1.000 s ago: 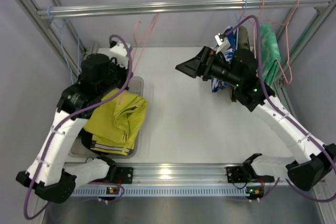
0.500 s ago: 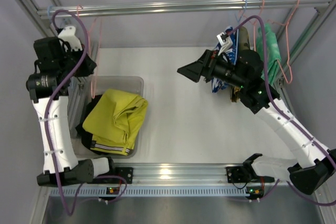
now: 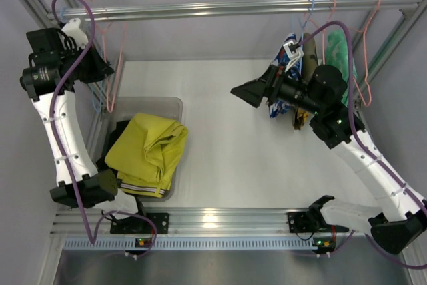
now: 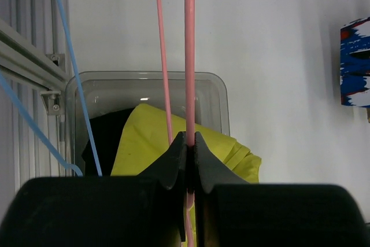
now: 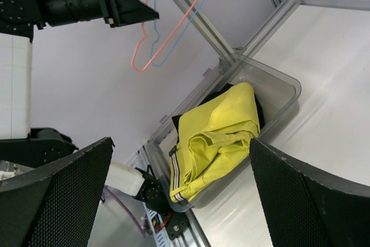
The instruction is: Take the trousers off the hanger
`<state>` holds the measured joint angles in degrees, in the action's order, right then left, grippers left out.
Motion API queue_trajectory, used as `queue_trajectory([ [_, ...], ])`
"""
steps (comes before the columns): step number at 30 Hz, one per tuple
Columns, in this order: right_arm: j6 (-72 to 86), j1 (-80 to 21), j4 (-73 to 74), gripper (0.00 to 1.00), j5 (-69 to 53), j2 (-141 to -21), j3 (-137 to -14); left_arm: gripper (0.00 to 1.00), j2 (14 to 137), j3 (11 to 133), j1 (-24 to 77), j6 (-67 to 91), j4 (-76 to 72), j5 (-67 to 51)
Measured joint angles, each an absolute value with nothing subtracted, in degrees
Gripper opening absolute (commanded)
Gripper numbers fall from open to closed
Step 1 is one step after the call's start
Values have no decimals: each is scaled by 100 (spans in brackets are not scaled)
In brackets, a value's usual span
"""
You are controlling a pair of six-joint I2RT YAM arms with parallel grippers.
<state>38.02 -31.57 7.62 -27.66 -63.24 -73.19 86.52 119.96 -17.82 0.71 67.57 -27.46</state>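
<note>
White bench (image 3: pixel 240 138) under an aluminium rail (image 3: pixel 233 9) makes up the workspace, with a clear plastic bin (image 3: pixel 175 103) at its left side. Two pairs lie in that bin, off any hanger: the yellow trousers (image 3: pixel 150 151) with grey bands on top, and the black trousers (image 4: pixel 107 137) underneath, only partly showing. The left fingers (image 4: pixel 176 157) are pinched closed on the wire of one bare pink hanger (image 4: pixel 189 56), raised near the rail's left end. At least one bare blue hanger (image 4: pixel 76 76) hangs just beside it. At the rail's right end three garments hang: one blue-and-white patterned garment (image 4: pixel 354 65), one olive garment (image 3: pixel 308 51) and one green garment (image 3: pixel 339 51). Whether those are trousers I cannot tell. The right fingers (image 5: pixel 63 195) are spread wide, holding nothing, near those three. By my reckoning two pairs are done and up to three pieces remain.
</note>
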Motion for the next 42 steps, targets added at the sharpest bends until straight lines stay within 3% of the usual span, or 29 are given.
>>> queue_trajectory([
  [12, 3887, -3009, 733, 100, -2945, -6322, -7207, 0, 9295, 11996, -1785, -62, 6825, -2593],
  [15, 3920, -3006, 733, 100, -2971, -6322, -7175, 26, 9317, 11994, -1785, -126, 6816, -2587],
  [16, 3924, -2998, 733, 99, -2978, -6322, -7166, 44, 9314, 11981, -1785, -165, 6805, -2585],
  [19, 3946, -2982, 731, 99, -2993, -6322, -7166, 63, 9247, 11819, -1785, -207, 6720, -2587],
  [20, 3955, -2982, 731, 99, -2998, -6322, -7166, 74, 9214, 11760, -1785, -224, 6716, -2580],
  [22, 3962, -2982, 733, 99, -3013, -6322, -7166, 84, 9120, 11679, -1785, -279, 6713, -2543],
  [23, 3964, -2982, 733, 100, -3011, -6322, -7166, 98, 9067, 11646, -1785, -303, 6707, -2521],
  [37, 3227, -2908, 1157, 99, -2491, -5955, -7166, 99, 6632, 10573, -1785, -943, 6326, -2510],
  [42, 2722, -2108, 1367, 99, -2139, -5395, -7166, 99, 6357, 10663, -1785, -1157, 6326, -2716],
])
